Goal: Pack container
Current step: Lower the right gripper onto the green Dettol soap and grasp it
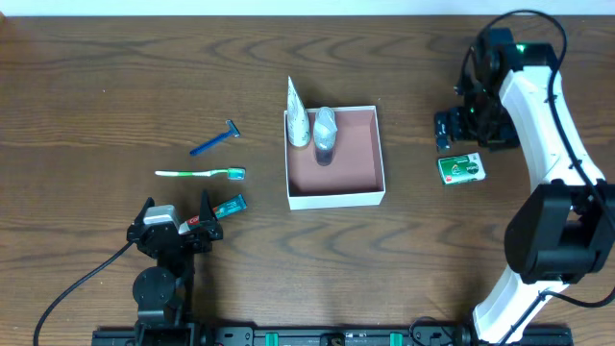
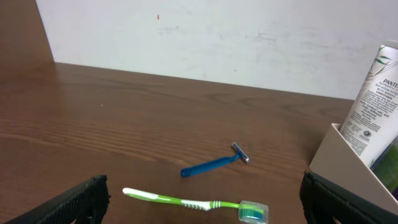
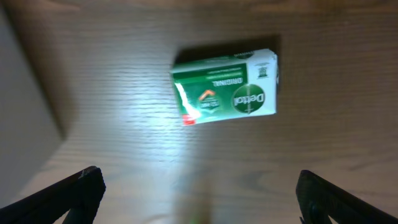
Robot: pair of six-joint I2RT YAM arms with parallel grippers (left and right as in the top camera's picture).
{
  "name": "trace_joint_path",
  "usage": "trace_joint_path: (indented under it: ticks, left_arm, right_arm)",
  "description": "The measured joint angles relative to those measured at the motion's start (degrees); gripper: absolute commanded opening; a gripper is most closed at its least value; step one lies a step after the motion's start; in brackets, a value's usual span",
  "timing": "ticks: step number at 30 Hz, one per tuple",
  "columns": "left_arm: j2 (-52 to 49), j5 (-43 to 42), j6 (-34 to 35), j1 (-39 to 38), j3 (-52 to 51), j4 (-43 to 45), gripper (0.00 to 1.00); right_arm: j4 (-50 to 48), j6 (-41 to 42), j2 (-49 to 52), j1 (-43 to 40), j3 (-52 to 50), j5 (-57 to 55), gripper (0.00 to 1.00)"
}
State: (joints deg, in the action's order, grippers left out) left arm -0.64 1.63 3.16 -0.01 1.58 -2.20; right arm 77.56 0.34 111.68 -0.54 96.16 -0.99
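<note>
The cardboard box (image 1: 336,200) sits in the middle of the wooden table (image 1: 96,96), open at the top, with white outer walls and a dull pinkish-brown floor. Two things are in it, both crowded into the far left corner. A white tube (image 1: 297,117) leans against the corner with its narrow end sticking up past the rim, and a small bottle (image 1: 325,133) lies just beside it. The rest of the floor is bare. Left of the box, on the table, lie a blue razor (image 1: 216,139) and, nearer the front edge, a green toothbrush (image 1: 200,174). A small teal packet (image 1: 229,205) lies just beside the left gripper (image 1: 178,207), which is raised above the table near the front edge with its fingers spread wide and nothing between them. The left wrist view shows the razor, the toothbrush and a corner of the box with the tube rising from it. Well to the right of the box lies a green soap packet (image 1: 461,169). The right gripper (image 1: 450,135) hangs just beyond it, fingers wide apart and holding nothing.
</note>
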Motion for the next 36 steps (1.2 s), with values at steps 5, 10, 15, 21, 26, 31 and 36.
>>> trace_joint_path:
  ticks: [5,10,15,21,26,31,36]
  left_arm:
    - [0.0,0.0,0.0,0.0,0.0,0.0,0.98]
    - [0.0,0.0,0.0,0.0,0.0,0.0,0.98]
    - [0.0,0.0,0.0,0.0,0.0,0.0,0.98]
    - [0.0,0.0,0.0,0.0,0.0,0.0,0.98]
    - [0.0,0.0,0.0,0.0,0.0,0.0,0.98]
    - [0.0,0.0,0.0,0.0,0.0,0.0,0.98]
    - [0.0,0.0,0.0,0.0,0.0,0.0,0.98]
  right_arm:
    - [-8.3,-7.0,0.0,-1.9,-8.5,-0.1,0.99]
    - [-16.4,-12.5,0.0,-2.0,-15.5,-0.1,0.99]
    - [-23.0,-14.5,0.1,-2.0,-18.8,-0.1,0.99]
    - [-28.8,-15.1,1.4,-2.0,-19.0,-0.1,0.99]
    - [-31.4,-15.1,2.0,-2.0,-19.0,-0.1,0.99]
    - [-31.5,-15.1,2.0,-2.0,-19.0,0.2,0.96]
    - [-31.6,-14.4,2.2,-2.0,-19.8,1.1,0.96]
